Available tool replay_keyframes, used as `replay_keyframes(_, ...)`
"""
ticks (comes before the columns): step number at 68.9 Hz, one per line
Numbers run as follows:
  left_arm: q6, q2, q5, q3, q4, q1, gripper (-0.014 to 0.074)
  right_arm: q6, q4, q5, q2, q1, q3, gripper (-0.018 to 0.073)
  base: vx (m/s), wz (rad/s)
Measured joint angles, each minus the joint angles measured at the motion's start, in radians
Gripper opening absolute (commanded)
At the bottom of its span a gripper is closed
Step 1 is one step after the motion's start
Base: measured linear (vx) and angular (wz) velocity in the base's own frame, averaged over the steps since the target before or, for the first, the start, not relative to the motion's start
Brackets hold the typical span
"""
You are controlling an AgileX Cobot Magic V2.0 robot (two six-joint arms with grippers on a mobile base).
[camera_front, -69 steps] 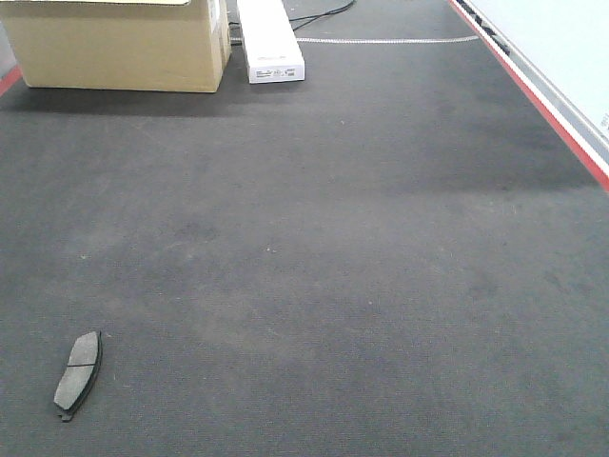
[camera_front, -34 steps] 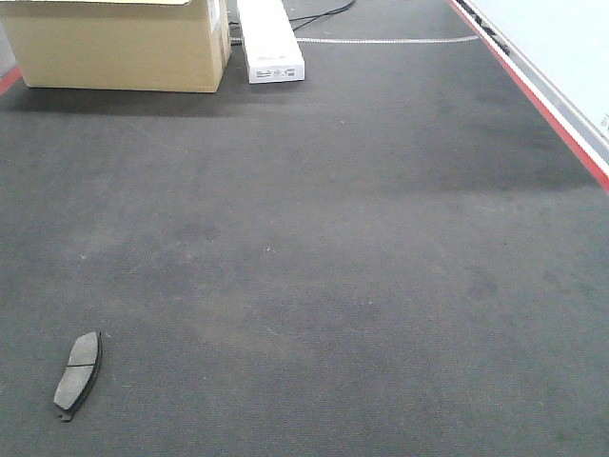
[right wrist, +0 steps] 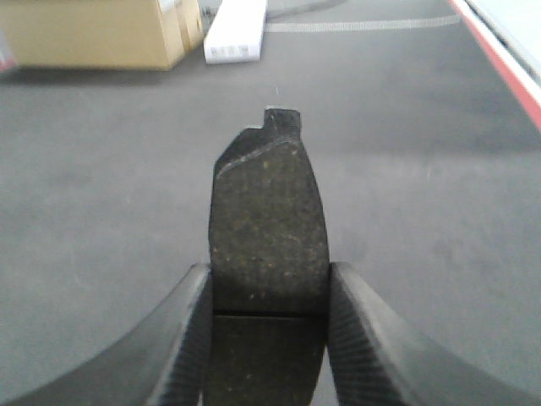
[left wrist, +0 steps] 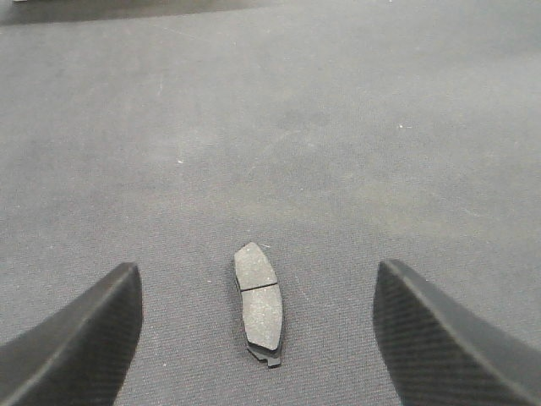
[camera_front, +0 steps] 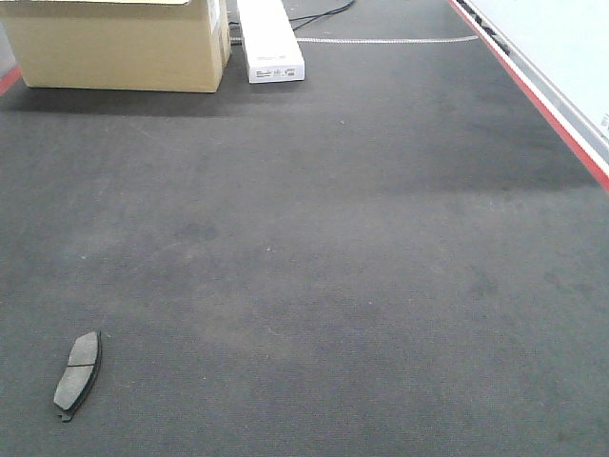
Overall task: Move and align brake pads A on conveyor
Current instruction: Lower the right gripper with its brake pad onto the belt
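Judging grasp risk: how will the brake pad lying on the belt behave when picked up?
The brake pad looks a solid flat slab: probably stiff, not floppy. Lying flat on the rough conveyor, it likely won't roll or slide. Its low profile may make pinching tricky.

We count two brake pads: one lying pad and one held pad. One conveyor belt. One cardboard box. One long white box. One black cable. Two grippers, the left gripper and the right gripper, with two fingers each.
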Motion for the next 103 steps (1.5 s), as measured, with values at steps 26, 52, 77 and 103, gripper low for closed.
replay_keyframes(26, 0.0, 0.0, 0.001, 0.0, 0.0, 0.0, 0.0552, -0.002, 0.0, 0.049, 0.491, 0.0, -0.12, 0.0004, 0.0, 0.0)
replay_keyframes(52, 0.0, 0.0, 0.001, 0.0, 0.0, 0.0, 0.0552, -0.002, 0.011, 0.043, 0.999, 0.0, -0.302, 0.001, 0.0, 0.0)
replay_keyframes(77, 0.0, 0.0, 0.001, 0.0, 0.0, 0.0, 0.0552, -0.019, -0.001, 0.064, 1.341, 0.0, -0.467, 0.0031, 0.0, 0.0)
replay_keyframes(103, 0.0, 0.0, 0.001, 0.0, 0.0, 0.0, 0.0552, -0.013, -0.001, 0.072, 1.516, 0.0, -0.54, 0.0248, 0.0, 0.0)
